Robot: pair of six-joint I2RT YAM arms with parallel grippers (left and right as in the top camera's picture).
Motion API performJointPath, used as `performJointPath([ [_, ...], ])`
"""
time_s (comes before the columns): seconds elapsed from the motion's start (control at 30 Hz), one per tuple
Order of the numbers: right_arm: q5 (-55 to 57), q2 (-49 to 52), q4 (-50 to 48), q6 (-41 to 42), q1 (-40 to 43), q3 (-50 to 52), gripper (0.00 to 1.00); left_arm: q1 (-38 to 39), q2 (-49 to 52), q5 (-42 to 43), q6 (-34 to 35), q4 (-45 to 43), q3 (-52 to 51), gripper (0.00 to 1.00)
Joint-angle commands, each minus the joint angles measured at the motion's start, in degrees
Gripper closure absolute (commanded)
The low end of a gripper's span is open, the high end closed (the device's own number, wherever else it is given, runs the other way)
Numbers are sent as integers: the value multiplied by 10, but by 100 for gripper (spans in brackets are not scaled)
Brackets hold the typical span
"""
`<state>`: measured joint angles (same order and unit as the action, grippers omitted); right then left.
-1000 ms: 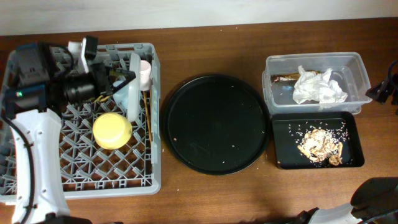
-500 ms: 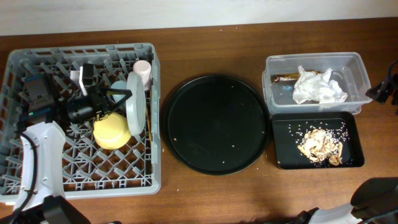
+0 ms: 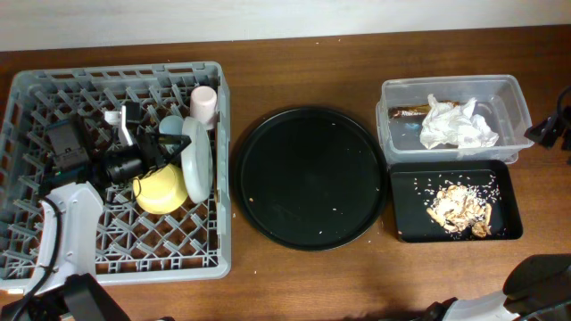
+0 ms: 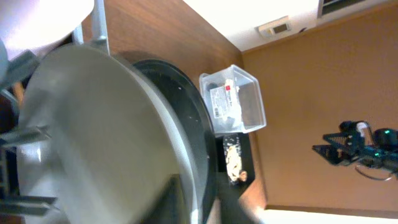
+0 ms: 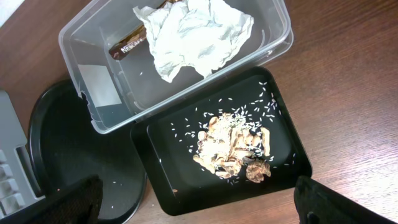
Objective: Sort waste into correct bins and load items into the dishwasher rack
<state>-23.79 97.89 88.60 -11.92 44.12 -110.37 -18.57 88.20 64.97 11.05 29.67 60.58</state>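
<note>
The grey dishwasher rack [image 3: 53,89] stands at the left. In it are the yellow bowl [image 3: 161,190], the blue cup [image 3: 169,126], the pink cup [image 3: 204,101] and the chopsticks [image 3: 214,169] by its right wall. The pale plate [image 3: 196,159] stands on edge in the rack. My left gripper [image 3: 159,148] is just opening at its rim; the left wrist view shows the plate [image 4: 93,137] between the fingers [image 4: 205,199]. My right gripper [image 5: 196,186] is open and empty above the black tray [image 5: 286,149] of food scraps [image 5: 233,146]. The napkin [image 5: 196,34] and brown wrapper [image 5: 127,45] lie in the clear tub [image 5: 99,81].
The big round black tray [image 3: 310,176] with a few rice grains sits in the middle, between the rack and the bins. The clear tub [image 3: 508,94] and the black tray [image 3: 410,201] stand at the right. The right arm [image 3: 549,129] is at the right edge.
My left gripper has moved toward the front of the rack with the plate, which now stands on edge beside the yellow bowl. The right arm has not moved.
</note>
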Motion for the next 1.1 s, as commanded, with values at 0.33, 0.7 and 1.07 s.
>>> performJointPath([
  [0.33, 3, 0, 1, 4, 2, -11, 2, -3, -73, -37, 34, -17, 7, 1],
  [0.7, 3, 0, 1, 4, 2, -11, 2, -2, -316, -381, 37, 151, 7, 1],
  [1.07, 3, 0, 1, 4, 2, -11, 2, -2, -369, -453, 37, 213, 7, 1],
])
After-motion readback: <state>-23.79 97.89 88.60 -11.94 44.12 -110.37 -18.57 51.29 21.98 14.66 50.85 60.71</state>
